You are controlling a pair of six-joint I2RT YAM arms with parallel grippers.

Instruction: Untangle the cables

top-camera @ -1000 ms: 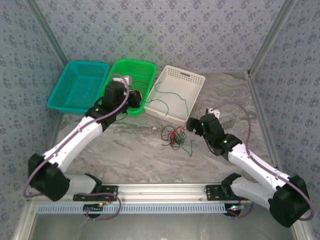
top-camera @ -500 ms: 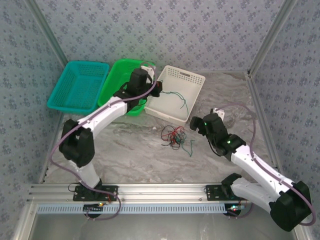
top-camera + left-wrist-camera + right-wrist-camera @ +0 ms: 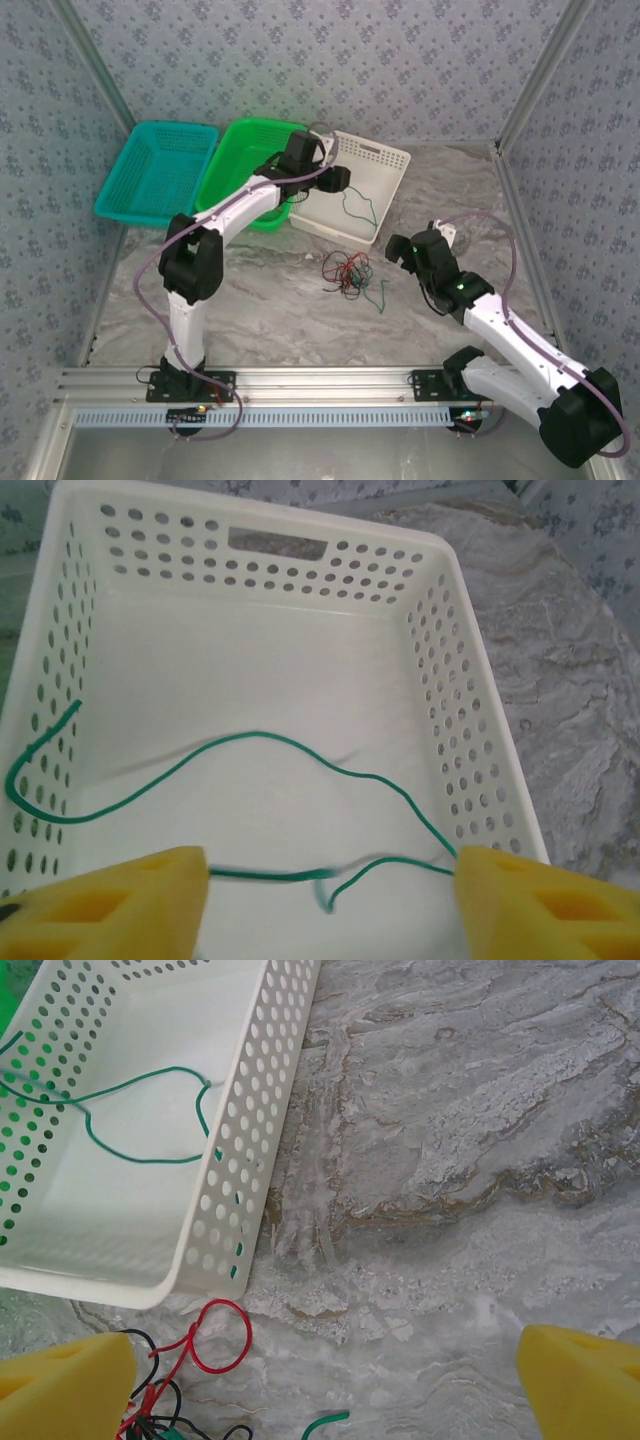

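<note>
A tangle of red, black and green cables (image 3: 345, 272) lies on the marble table in front of the white basket (image 3: 372, 150). One green cable (image 3: 360, 207) lies loose inside that basket; in the left wrist view this green cable (image 3: 260, 734) curves across the basket floor. My left gripper (image 3: 336, 180) hovers over the basket's near-left part, and there the left gripper (image 3: 330, 900) is open, with the cable's blurred end between its fingers, apart from both. My right gripper (image 3: 400, 248) is open just right of the tangle; the right gripper (image 3: 325, 1390) is above bare table, near a red loop (image 3: 215, 1335).
A green basket (image 3: 240, 140) and a teal basket (image 3: 150, 170) stand left of the white one at the back. A loose green cable end (image 3: 380, 295) trails from the tangle toward the front. Patterned walls enclose the table on three sides.
My left arm swung right from the green basket to over the white basket, and its gripper opened, letting the green cable drop in. The right arm shifted slightly.
</note>
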